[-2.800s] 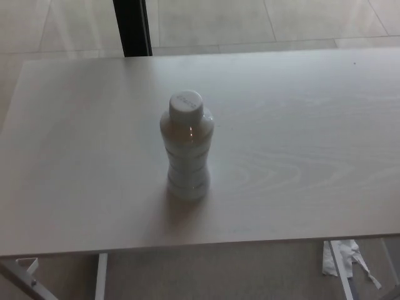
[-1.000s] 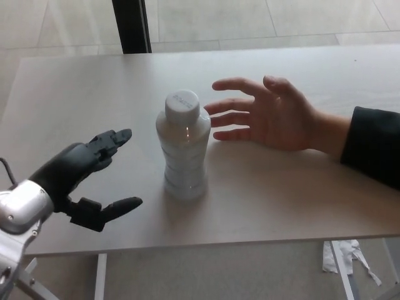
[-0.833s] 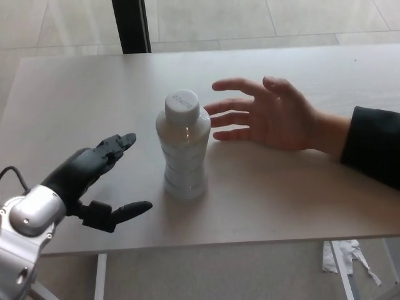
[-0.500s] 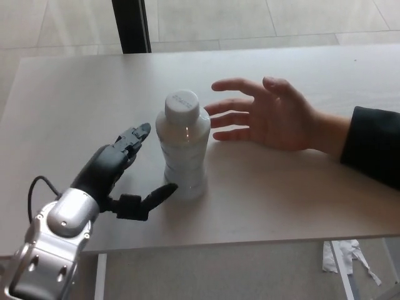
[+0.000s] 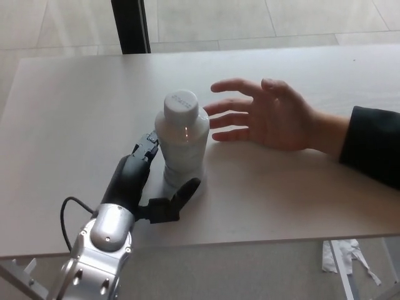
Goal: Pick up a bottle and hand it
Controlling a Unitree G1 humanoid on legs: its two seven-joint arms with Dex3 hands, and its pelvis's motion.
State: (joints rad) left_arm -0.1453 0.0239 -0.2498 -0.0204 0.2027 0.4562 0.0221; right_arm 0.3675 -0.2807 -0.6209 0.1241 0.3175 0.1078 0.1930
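A white plastic bottle [image 5: 183, 145] with a white screw cap stands upright in the middle of the pale wooden table [image 5: 75, 100]. My left hand [image 5: 142, 181] has come in from the lower left and sits right against the bottle's left side, fingers apart: two fingers [image 5: 147, 147] reach along its far left, the thumb [image 5: 182, 194] lies at its base in front. The hand is open and has no hold on the bottle. A person's open hand [image 5: 269, 115], palm up with a dark sleeve [image 5: 372, 150], rests on the table just right of the bottle.
A dark post [image 5: 130, 25] stands beyond the table's far edge on a tiled floor. White table legs [image 5: 342, 269] and a scrap of white paper show below the front edge at lower right.
My left hand has moved right and forward across the table from the lower left until its fingers flank the bottle. The bottle has stayed put, and the person's hand has come in from the right.
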